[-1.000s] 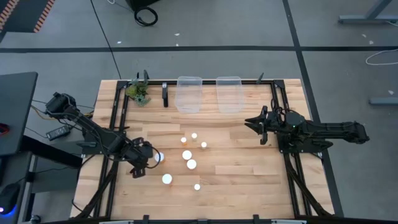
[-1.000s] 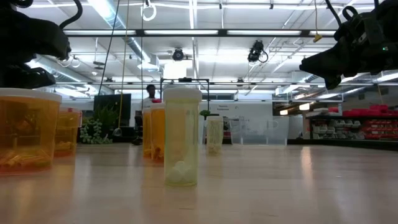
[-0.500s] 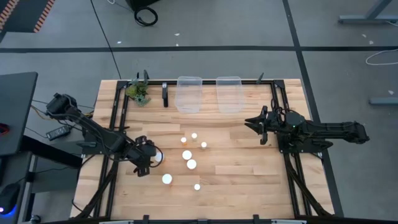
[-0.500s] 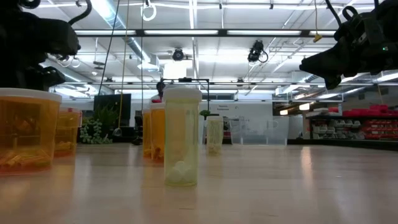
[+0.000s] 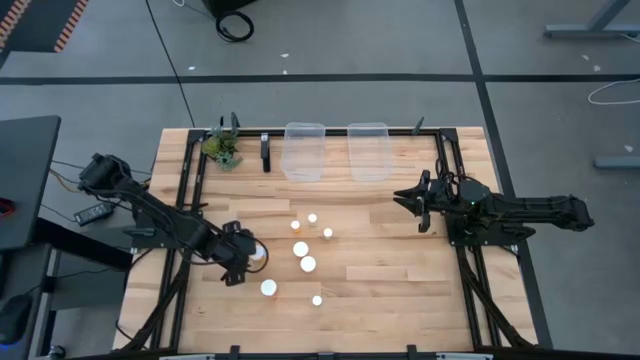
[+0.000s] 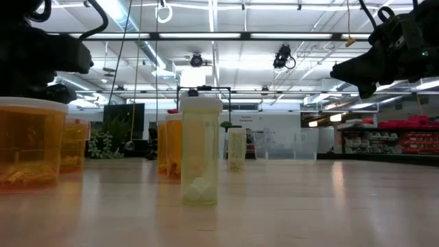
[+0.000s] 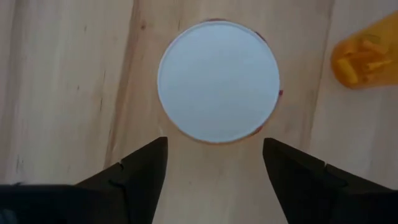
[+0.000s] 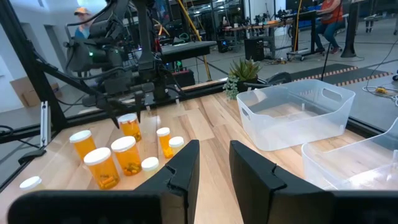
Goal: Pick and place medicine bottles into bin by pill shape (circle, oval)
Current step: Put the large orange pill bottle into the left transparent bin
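Left gripper (image 5: 240,262) hangs spread wide over a white-capped bottle (image 7: 217,89) near the bench's left edge, seven more bottles (image 5: 308,264) just beside, both clear bins (image 5: 304,150) at the far edge empty, right gripper (image 5: 412,201) slightly parted mid-right.

Plant (image 5: 222,149) at table's (image 5: 400,280) far left corner, dark post (image 5: 265,152) just beside it. People (image 8: 329,18) at benches in the room behind. Black cable (image 5: 235,25) coiled on floor beyond table.
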Available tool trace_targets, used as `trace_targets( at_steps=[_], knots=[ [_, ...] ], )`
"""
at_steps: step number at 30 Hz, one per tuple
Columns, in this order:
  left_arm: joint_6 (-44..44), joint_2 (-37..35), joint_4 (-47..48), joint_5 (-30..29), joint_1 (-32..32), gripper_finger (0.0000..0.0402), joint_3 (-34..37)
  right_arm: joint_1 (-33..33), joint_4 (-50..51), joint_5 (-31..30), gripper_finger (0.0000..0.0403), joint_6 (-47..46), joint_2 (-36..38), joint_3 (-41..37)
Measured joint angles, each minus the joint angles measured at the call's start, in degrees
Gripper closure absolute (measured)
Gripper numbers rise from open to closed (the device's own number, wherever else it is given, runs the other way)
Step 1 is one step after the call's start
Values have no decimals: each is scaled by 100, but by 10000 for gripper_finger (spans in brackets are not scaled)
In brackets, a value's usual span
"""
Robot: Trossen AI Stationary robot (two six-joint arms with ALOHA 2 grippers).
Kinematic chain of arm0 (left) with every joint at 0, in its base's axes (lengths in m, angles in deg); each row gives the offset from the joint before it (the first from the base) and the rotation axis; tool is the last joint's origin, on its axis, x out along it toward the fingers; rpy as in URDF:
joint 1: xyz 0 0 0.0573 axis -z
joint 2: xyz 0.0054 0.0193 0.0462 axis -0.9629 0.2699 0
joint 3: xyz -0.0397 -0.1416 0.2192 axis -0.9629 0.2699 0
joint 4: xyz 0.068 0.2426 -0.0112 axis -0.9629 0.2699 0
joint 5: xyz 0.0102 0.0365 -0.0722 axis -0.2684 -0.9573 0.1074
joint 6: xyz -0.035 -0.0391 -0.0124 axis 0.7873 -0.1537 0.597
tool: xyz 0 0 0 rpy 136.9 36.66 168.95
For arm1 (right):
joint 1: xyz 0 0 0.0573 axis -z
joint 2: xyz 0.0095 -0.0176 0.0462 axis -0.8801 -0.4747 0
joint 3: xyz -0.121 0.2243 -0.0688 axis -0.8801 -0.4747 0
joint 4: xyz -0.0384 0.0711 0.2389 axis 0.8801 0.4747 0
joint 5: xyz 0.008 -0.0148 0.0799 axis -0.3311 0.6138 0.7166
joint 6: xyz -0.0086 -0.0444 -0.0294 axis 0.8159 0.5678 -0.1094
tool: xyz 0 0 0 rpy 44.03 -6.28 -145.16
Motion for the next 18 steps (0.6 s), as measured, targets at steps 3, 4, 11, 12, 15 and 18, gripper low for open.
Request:
trace_targets(
  at_steps=[3,4,11,12,15,18],
  knots=[
    [-14,52,-92,-46,0,127,0,-1,0,0,308,0,2,0],
    [-12,66,-103,-67,0,127,0,0,0,0,308,0,2,0],
    [98,69,-133,-394,0,127,0,0,-1,0,308,0,1,0],
    [116,69,-133,-423,0,127,0,-1,0,0,308,0,2,0],
    [124,69,-155,-498,0,127,0,0,0,0,308,0,2,0],
    [128,69,-238,-529,0,127,0,-1,0,0,308,0,2,0]
  ],
)
